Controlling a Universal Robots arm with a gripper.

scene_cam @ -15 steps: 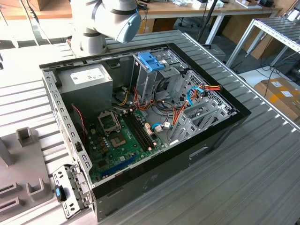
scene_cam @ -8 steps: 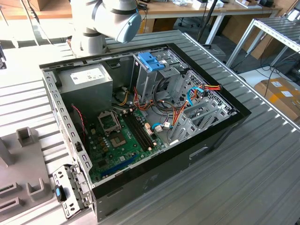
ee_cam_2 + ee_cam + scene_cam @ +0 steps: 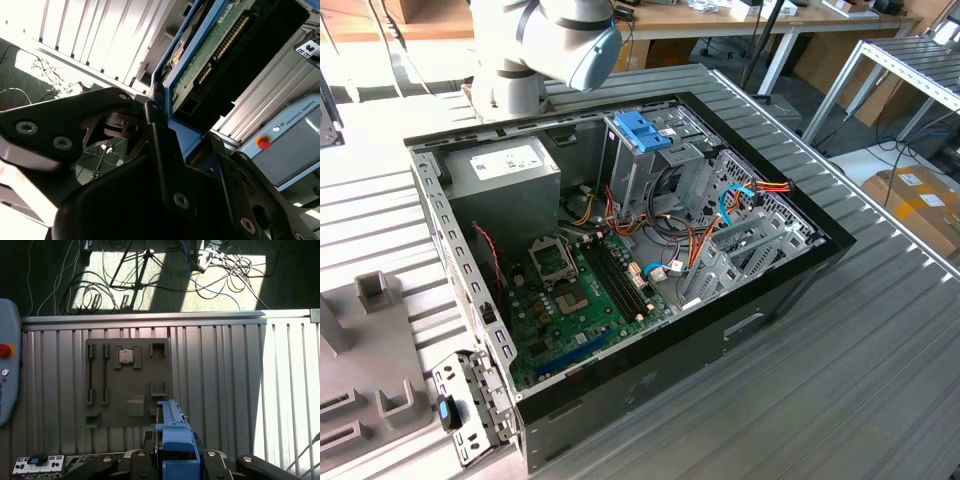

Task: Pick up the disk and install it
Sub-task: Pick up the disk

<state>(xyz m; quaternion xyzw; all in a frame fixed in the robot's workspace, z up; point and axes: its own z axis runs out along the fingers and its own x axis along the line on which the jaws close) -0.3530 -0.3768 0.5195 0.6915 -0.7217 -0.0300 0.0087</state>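
The fingers [image 3: 162,150] pinch the disk [image 3: 250,65] by its blue rails [image 3: 194,142], holding it in the air above the ribbed desk [image 3: 225,390] near the grey tray [image 3: 127,385]. It looks stiff, fairly heavy and shock-sensitive; the plastic rails suit gripping better than the bare circuit board [image 3: 210,55].

silver arm [image 3: 525,45], black screw-studded tool [image 3: 182,131]

The disk [image 3: 216,50] is green, black and light-blue.
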